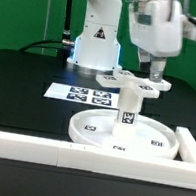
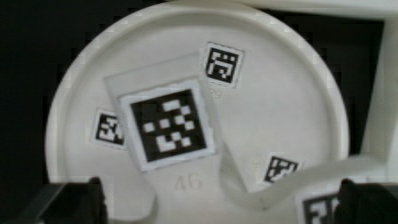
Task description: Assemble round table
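Note:
The large rimmed round disc [image 1: 101,135] lies flat at the table's front. The short leg [image 1: 127,112] stands upright on its middle, tag facing the camera. The cross-shaped lobed base [image 1: 136,85] sits on top of the leg. My gripper [image 1: 155,72] hangs just above the base's lobe on the exterior view's right. In the wrist view the disc [image 2: 267,110] fills the picture, with a big tagged white part [image 2: 164,118] over its middle. My gripper [image 2: 214,205] is open, its dark fingers [image 2: 71,200] wide apart, with a white lobe [image 2: 338,185] near one finger.
The marker board [image 1: 78,93] lies on the black table behind the disc. White border rails run along the front [image 1: 39,143] and the exterior view's right [image 1: 192,150]. The arm's own base [image 1: 94,40] stands at the back.

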Controlling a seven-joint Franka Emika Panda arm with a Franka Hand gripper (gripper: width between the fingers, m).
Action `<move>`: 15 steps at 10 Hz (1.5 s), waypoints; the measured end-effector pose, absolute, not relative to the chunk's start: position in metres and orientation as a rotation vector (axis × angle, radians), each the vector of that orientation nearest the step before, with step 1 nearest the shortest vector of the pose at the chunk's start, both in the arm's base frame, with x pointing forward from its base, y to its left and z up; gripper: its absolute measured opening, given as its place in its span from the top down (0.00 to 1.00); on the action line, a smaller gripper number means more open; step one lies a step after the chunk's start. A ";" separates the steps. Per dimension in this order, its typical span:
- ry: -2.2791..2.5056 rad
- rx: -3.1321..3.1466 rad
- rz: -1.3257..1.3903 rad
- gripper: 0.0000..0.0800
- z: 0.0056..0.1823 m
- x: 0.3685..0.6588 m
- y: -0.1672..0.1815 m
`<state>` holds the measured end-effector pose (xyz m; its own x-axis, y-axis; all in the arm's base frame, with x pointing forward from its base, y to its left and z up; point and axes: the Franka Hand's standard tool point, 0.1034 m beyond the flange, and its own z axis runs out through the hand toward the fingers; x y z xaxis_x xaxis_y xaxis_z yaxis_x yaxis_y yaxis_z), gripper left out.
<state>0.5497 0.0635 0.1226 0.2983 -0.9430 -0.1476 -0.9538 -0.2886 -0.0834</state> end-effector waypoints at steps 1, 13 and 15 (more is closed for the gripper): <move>1.626 -2.499 0.117 0.19 0.125 0.550 0.067; -0.154 -3.016 0.019 0.19 0.129 0.552 0.057; -0.353 -2.999 0.007 0.19 0.128 0.551 0.055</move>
<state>0.5513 0.0552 0.1282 0.9728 0.2315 0.0094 0.2309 -0.9654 -0.1212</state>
